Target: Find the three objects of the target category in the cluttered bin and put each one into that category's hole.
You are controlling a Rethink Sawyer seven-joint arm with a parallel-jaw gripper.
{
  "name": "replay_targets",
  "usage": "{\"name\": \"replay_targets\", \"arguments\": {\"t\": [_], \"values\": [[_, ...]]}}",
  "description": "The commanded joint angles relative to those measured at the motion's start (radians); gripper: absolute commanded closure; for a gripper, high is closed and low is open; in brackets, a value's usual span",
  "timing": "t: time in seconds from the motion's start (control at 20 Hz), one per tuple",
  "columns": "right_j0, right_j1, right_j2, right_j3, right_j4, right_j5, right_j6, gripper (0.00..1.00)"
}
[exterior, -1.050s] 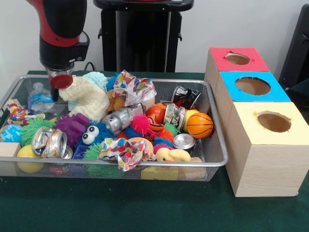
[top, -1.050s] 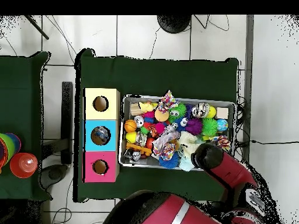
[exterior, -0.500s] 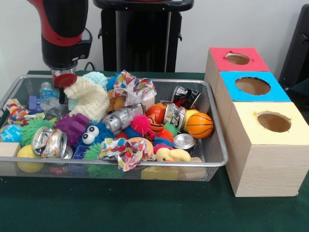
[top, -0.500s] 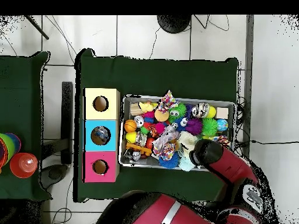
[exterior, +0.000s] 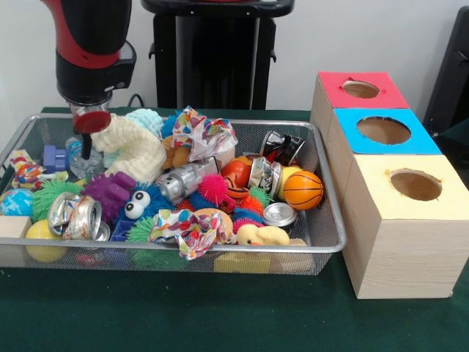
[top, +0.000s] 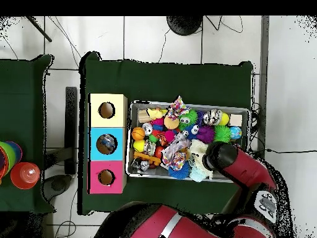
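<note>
My gripper (exterior: 86, 149) hangs low in the far left corner of the wire mesh bin (exterior: 326, 233), under a red disc on the wrist. It is right against a crumpled clear plastic bottle (exterior: 75, 155), beside a cream knitted piece (exterior: 135, 149). The gripper is open and holds nothing. Seen from overhead, the arm's round end (top: 220, 155) hides the gripper. Three wooden boxes with holes stand beside the bin: red (exterior: 360, 89), blue (exterior: 383, 130) and yellow (exterior: 415, 185). Something roundish shows inside the blue box's hole (top: 106, 144).
The bin is piled with clutter: crushed cans (exterior: 77, 216) (exterior: 183, 180) (exterior: 282, 145), a small basketball (exterior: 303, 189), a rubber duck (exterior: 262, 235), a purple spiky toy (exterior: 110, 192), patterned cloth (exterior: 192, 229) and a blue block (exterior: 53, 157). The table cloth (exterior: 220, 315) is green.
The arm swung a little to one side and back and rose slightly. The plastic bottle shifted towards the knitted piece, uncovering the blue block behind it.
</note>
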Motion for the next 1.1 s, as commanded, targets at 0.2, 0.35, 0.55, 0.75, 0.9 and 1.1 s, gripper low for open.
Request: {"name": "replay_targets", "arguments": {"t": [0.2, 0.35, 0.55, 0.75, 0.9, 1.1], "values": [[0.015, 0.073, 0.031, -0.094, 0.014, -0.022, 0.155, 0.00], [-0.013, 0.072, 0.082, -0.048, 0.039, -0.084, 0.169, 0.00], [-0.028, 0.058, 0.115, -0.015, 0.051, -0.075, 0.162, 0.00], [-0.051, 0.042, 0.146, 0.004, 0.067, -0.019, 0.144, 0.00], [-0.062, 0.043, 0.146, -0.010, 0.059, 0.054, 0.112, 0.00], [-0.112, 0.052, 0.193, -0.008, 0.053, 0.078, 0.064, 0.00]]}}
